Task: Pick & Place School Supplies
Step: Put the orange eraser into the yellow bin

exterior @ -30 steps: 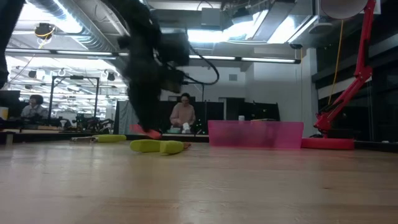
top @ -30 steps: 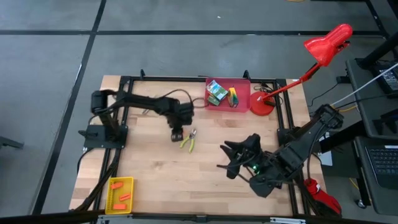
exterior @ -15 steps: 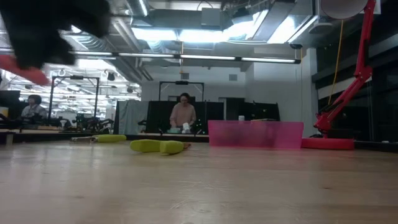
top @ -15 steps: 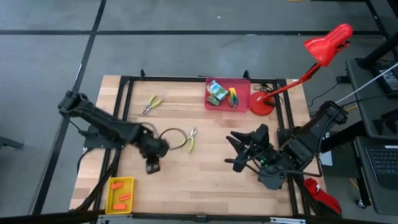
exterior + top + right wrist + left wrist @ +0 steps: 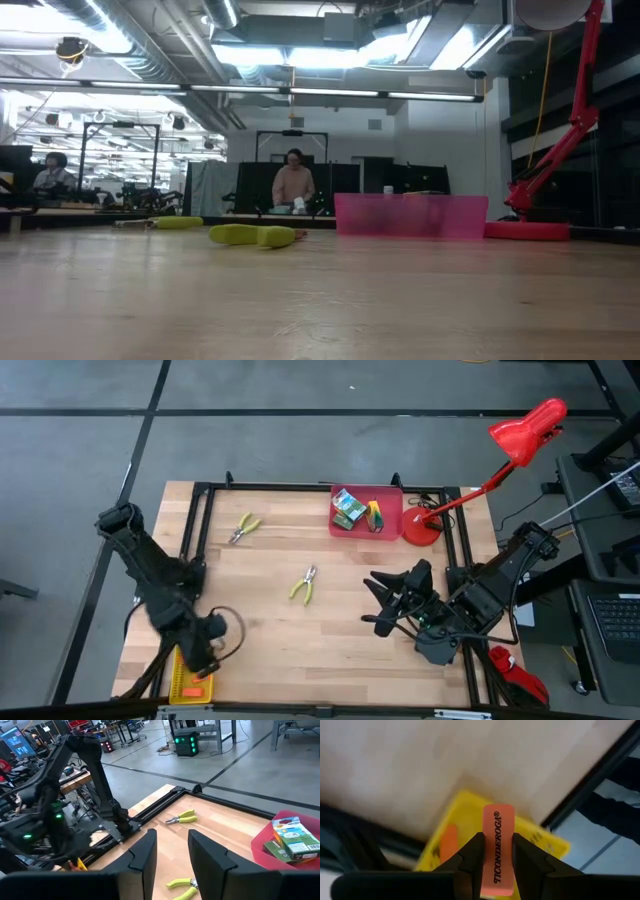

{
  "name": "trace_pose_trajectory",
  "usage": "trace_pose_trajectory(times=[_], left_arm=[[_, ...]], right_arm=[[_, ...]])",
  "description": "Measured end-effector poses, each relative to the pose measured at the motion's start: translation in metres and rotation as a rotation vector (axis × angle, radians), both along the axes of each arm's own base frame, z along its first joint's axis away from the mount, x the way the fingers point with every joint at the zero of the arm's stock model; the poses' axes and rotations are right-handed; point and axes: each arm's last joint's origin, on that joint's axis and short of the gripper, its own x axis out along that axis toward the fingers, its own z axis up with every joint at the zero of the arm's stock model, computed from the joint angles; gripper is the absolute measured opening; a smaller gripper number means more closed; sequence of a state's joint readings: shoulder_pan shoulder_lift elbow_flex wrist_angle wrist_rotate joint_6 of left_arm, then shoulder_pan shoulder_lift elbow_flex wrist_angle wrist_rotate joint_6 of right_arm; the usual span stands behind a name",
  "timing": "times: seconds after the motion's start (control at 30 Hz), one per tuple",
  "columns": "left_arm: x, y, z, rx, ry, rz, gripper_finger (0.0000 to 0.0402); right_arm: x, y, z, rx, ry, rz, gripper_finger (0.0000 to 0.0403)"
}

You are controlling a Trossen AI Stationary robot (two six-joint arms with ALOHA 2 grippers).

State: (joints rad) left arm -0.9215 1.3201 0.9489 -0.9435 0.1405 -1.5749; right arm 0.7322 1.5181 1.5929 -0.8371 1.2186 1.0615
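Left claw (image 5: pixel 496 851) around orange eraser (image 5: pixel 498 840)

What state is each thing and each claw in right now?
Left claw: shut on orange eraser, above yellow bin.
Right claw: open, empty.
Two pliers: lying loose on table.
Crayon boxes: in red bin.

The high view looks straight down on the whole pale wooden table (image 5: pixel 330 620). The low view sits at tabletop height, facing the translucent pink plastic bin (image 5: pixel 410 214), which the right wrist view shares. The left wrist view hangs close above the yellow plastic tray (image 5: pixel 540 840).
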Motion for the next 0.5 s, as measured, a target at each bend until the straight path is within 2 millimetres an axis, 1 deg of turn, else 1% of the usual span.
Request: trace_pose_trajectory(times=[0.13,0.23,0.4,0.5], left_arm=[[-0.023,-0.016,0.0,0.006,0.016,0.071,0.0078],[-0.038,-0.027,0.001,-0.022,0.015,0.089,0.0082],[-0.054,-0.036,0.002,-0.036,-0.008,0.161,0.0085],[-0.06,-0.04,0.0,-0.025,0.003,0.217,0.0098]], right_arm=[[0.0,0.0,0.001,0.006,-0.005,0.003,0.0114],[0.001,0.001,0.001,0.009,-0.008,0.004,0.0114],[0.001,0.001,0.001,0.011,-0.01,0.004,0.0114],[0.001,0.001,0.001,0.011,-0.009,0.005,0.0114]])
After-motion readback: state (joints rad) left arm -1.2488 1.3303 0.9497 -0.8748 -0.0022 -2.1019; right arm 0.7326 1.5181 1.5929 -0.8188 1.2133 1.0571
